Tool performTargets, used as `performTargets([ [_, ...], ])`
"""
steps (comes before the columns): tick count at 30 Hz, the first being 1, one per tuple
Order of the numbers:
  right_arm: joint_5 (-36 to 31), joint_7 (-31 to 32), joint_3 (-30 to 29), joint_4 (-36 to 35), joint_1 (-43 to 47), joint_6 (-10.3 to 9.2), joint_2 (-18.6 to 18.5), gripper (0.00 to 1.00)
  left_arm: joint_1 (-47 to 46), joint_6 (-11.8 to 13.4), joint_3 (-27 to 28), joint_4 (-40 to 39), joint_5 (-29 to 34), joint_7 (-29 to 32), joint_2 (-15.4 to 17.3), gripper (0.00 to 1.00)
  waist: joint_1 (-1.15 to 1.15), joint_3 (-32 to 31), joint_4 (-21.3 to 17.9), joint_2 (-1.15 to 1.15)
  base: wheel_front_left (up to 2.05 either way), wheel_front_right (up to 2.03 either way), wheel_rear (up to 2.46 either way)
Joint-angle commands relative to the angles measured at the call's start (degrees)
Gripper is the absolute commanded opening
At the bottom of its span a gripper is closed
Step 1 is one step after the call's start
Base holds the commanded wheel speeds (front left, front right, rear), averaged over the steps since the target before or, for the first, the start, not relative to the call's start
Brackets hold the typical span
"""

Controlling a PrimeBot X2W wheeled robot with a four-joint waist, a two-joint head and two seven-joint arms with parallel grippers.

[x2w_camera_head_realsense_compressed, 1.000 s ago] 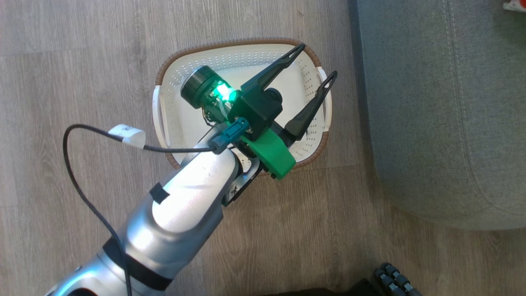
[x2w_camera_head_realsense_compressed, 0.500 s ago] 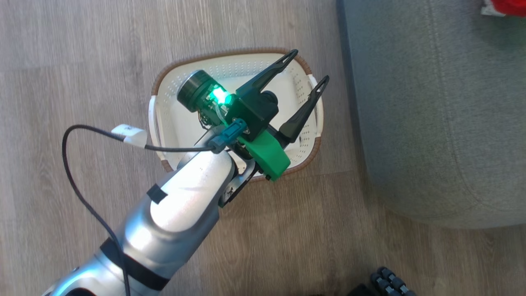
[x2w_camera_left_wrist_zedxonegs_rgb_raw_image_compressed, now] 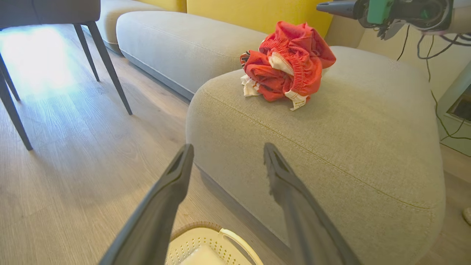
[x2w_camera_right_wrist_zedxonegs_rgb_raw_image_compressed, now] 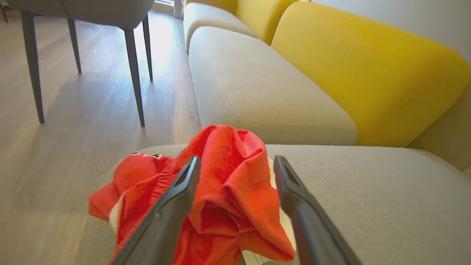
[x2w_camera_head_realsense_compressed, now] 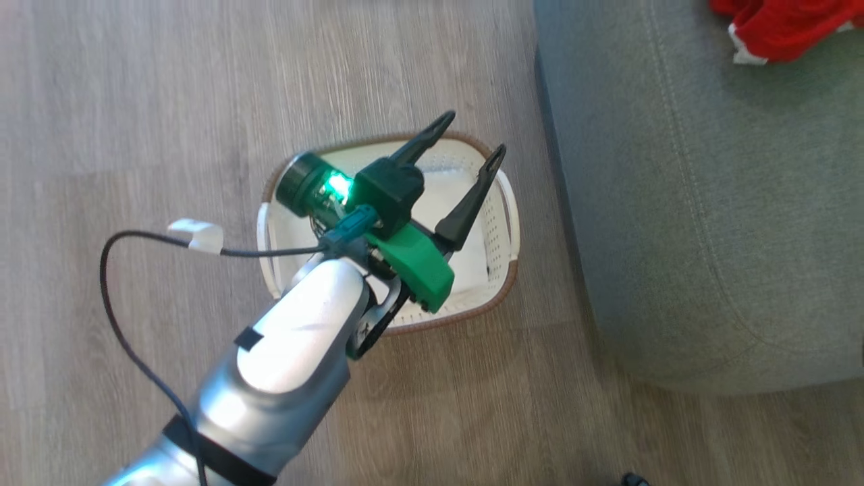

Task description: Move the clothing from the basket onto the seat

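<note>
We see a pale wood-plank floor point(x2w_camera_head_realsense_compressed: 135, 101) all around, with a bright patch of light point(x2w_camera_left_wrist_zedxonegs_rgb_raw_image_compressed: 36, 55) on it beside dark slanted chair legs point(x2w_camera_left_wrist_zedxonegs_rgb_raw_image_compressed: 106, 62). Further off we make out a second grey sofa cushion point(x2w_camera_right_wrist_zedxonegs_rgb_raw_image_compressed: 257, 92), yellow backrests point(x2w_camera_right_wrist_zedxonegs_rgb_raw_image_compressed: 360, 66) and a pale wall point(x2w_camera_right_wrist_zedxonegs_rgb_raw_image_compressed: 404, 14).

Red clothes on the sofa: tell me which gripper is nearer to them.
Right. The right gripper hovers open close over the clothes on the sofa seat; the left gripper hangs open above the basket, well short of them.
</note>
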Motion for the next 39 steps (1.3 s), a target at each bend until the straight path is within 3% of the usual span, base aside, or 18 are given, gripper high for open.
performTargets([
  [1, 1.3, -0.6, 1.6, -2.6, 0.7, -0.02, 0.3, 1.00, 0.1, 0.4, 2.3, -1.5, -0.6, -0.7, 0.6, 1.00, 0.00, -2.0, 0.4, 0.00, 0.00, 0.00, 0.00],
  [11, 14.0, -0.6, 14.6, -13.3, 10.1, -0.02, 1.4, 1.00, 5.7, 2.0, 8.4, -2.4, -3.0, -0.7, 0.6, 1.00, 0.00, -9.1, 2.8, 0.00, 0.00, 0.00, 0.00],
  [19, 23.1, -0.6, 19.3, -28.0, 22.2, -0.02, 2.1, 1.00, 11.5, 4.0, 14.9, -5.0, -3.1, -0.7, 2.3, 1.00, 0.00, -12.6, 4.0, 0.00, 0.00, 0.00, 0.00],
  [27, 21.9, -0.6, 19.6, -37.6, 31.8, -0.02, 3.5, 1.00, 17.4, 6.1, 20.1, -7.1, -1.9, -0.7, 4.4, 1.00, 0.00, -15.6, 5.2, 0.00, 0.00, 0.00, 0.00],
  [39, 13.3, -0.3, 12.3, -50.6, 48.2, -0.02, 14.2, 1.00, 29.8, 9.0, 28.5, -12.3, 0.9, -0.7, 6.9, 1.00, 0.00, -20.6, 7.1, 0.00, 0.00, 0.00, 0.00],
])
